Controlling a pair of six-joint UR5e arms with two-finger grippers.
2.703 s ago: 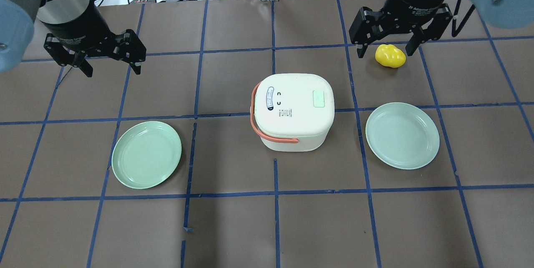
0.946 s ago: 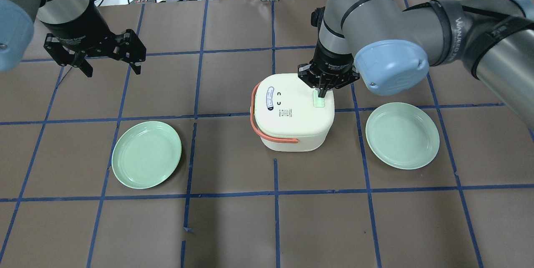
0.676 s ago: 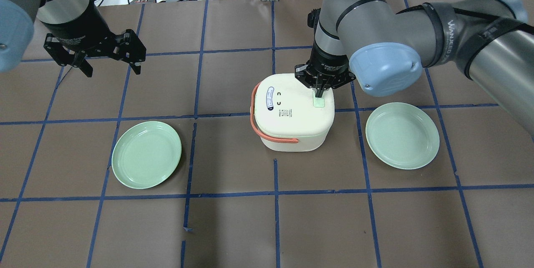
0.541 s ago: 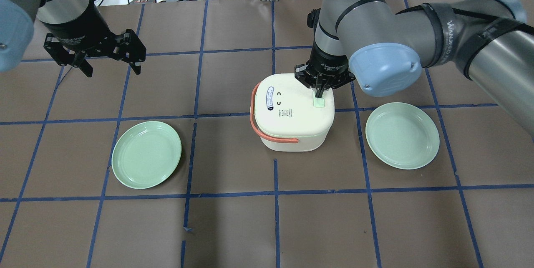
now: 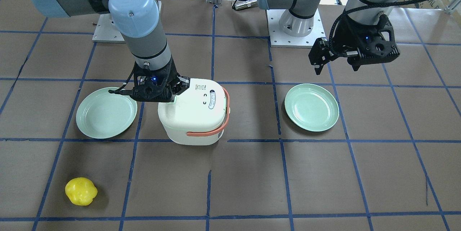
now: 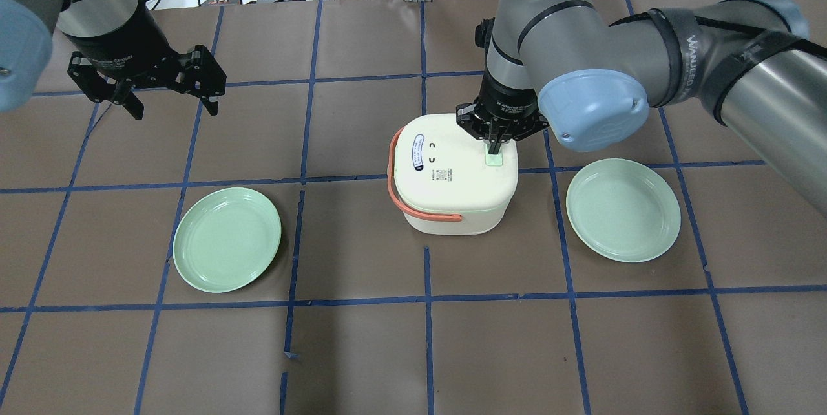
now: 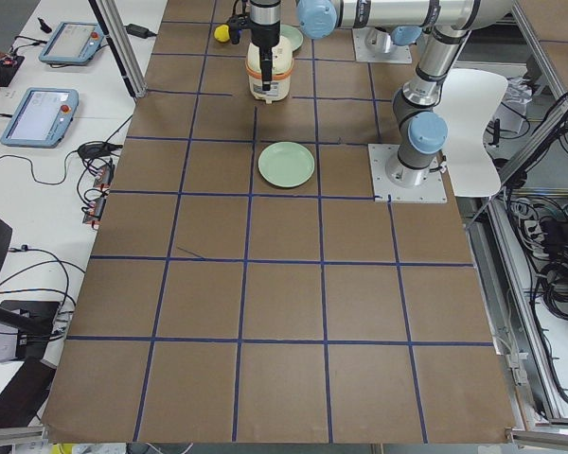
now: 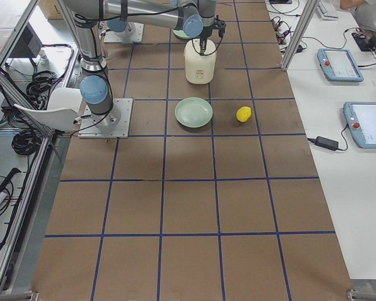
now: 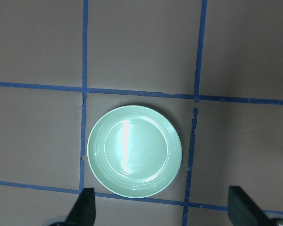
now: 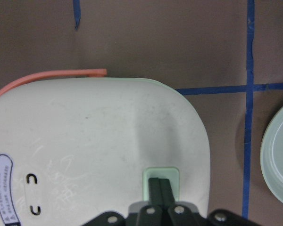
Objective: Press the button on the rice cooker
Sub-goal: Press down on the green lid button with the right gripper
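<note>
The white rice cooker [image 6: 452,176] with an orange handle stands mid-table, and it also shows in the front view [image 5: 191,112]. Its pale green button [image 6: 494,160] sits on the right side of the lid. My right gripper [image 6: 494,145] is shut, points straight down, and its fingertips rest on the button. The right wrist view shows the closed fingers [image 10: 160,184] on the button [image 10: 161,173]. My left gripper [image 6: 174,111] is open and empty, hovering at the far left, well away from the cooker.
A green plate [image 6: 226,239] lies left of the cooker, another [image 6: 623,209] lies to its right. The left wrist view looks down on the left plate [image 9: 134,150]. A yellow pepper-like object [image 5: 81,191] lies beyond the right plate, hidden by my right arm in the overhead view.
My right arm has swung from the back right over to the cooker, its gripper has shut, and its fingertips have come down onto the green button. The left arm has not moved.
</note>
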